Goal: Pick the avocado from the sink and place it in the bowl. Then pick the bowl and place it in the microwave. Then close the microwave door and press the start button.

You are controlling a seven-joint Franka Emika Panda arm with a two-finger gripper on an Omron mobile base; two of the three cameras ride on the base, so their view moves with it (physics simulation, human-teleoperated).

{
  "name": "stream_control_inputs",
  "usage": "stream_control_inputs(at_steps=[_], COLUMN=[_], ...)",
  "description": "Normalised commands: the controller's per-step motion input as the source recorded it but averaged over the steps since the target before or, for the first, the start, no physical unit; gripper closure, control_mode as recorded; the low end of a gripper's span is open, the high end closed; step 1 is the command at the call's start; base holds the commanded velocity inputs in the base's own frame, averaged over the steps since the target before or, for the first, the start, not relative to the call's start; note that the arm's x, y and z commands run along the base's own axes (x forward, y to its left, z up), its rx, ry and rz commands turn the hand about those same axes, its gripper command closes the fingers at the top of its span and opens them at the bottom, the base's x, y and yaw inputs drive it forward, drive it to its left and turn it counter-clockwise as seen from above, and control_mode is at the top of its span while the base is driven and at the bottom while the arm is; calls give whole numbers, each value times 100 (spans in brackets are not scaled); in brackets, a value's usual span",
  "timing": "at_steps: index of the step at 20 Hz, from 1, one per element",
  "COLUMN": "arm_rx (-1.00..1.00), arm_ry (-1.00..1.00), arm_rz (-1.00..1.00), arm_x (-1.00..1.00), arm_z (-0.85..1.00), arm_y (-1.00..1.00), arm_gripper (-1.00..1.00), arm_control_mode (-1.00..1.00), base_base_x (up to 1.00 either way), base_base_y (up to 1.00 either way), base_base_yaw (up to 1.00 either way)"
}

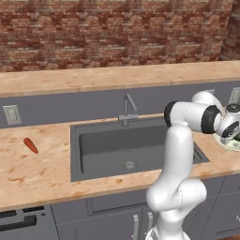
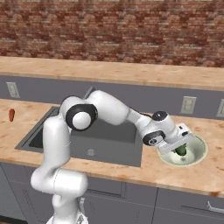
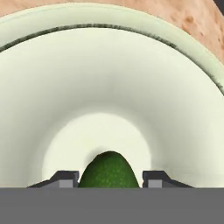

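The small dark green oval avocado (image 3: 108, 170) sits between the two dark fingertips (image 3: 65, 178) of the gripper (image 3: 108, 180), which close on its sides and hold it. It is low inside the wide, shallow, cream-white bowl (image 3: 109, 78), close above the bottom. In the right base view the bowl (image 2: 199, 151) stands on the wooden counter (image 2: 192, 175), right of the large dark grey rectangular sink (image 2: 109, 140). A slim orange-red carrot (image 1: 31, 146) lies far left on the counter.
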Motion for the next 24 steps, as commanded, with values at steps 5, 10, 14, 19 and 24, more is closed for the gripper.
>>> stream_control_inputs(at_steps=[5, 10, 14, 19, 24], arm_rx=[3, 4, 0, 0, 0], arm_ry=[0, 0, -1, -9, -1], arm_rz=[11, 7, 4, 5, 5], arm_x=[16, 2, 0, 0, -1], arm_z=[-2, 13, 40, 95, 99], arm_y=[-36, -11, 4, 40, 81], arm_gripper=[-100, -100, -100, -100, -100], arm_control_mode=[-100, -100, -100, -100, -100], base_base_x=[0, 0, 0, 0, 0], base_base_y=[0, 0, 0, 0, 0], base_base_yaw=[0, 0, 0, 0, 0])
